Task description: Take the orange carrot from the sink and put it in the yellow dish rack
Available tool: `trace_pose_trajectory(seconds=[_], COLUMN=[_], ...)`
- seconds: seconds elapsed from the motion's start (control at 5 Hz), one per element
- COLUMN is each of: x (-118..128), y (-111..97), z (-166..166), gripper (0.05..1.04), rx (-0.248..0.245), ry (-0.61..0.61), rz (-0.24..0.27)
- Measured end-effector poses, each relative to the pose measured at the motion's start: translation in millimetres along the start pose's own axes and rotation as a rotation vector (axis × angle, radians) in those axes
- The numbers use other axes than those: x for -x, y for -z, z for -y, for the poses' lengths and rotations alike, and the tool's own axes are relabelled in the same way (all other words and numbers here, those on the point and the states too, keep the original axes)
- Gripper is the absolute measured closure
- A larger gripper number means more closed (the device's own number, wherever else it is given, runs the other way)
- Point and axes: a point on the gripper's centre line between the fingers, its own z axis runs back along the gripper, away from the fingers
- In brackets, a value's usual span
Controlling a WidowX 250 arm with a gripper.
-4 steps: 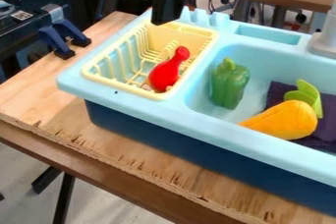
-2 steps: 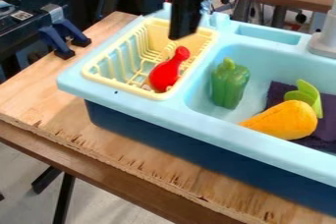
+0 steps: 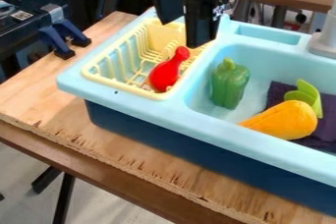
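The black gripper (image 3: 182, 33) hangs over the back right part of the yellow dish rack (image 3: 122, 86), its two fingers spread apart and nothing between them. Just below it, in the rack, a red bowling-pin-shaped object (image 3: 165, 73) leans at a slant with its narrow end up toward the back. Right of the rack, a green bell pepper (image 3: 229, 84) stands in the light blue sink basin (image 3: 258, 56). An orange, rounded, tapering toy (image 3: 286, 120) lies by the basin's front wall, with a light green leaf-like piece (image 3: 306, 96) behind it. Both rest against a dark purple cloth (image 3: 328, 126).
The faucet base (image 3: 324, 41) rises at the back right of the sink. Blue clamps (image 3: 64, 38) hold onto the wooden table (image 3: 39, 88) at its left edge. The sink's raised rim separates rack and basin.
The gripper has come in from the top edge, moving down and to the right over the rack, and its two fingers now show apart. The toys have stayed where they were.
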Motion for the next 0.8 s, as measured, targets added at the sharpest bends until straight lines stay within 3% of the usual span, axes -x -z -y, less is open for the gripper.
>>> trace_pose_trajectory(seconds=[0.2, 0.4, 0.6, 0.8], x=[-19.8, -35.5, -52.3, -57.0], y=[16.3, 38.6, 45.1, 58.3], z=[13.9, 36.3, 61.3, 71.5], gripper=[0.078, 0.078, 0.078, 0.078], rx=[0.001, 0.041, 0.03, 0.076], ry=[0.094, 0.164, 0.205, 0.206], rz=[0.063, 0.065, 0.051, 0.046])
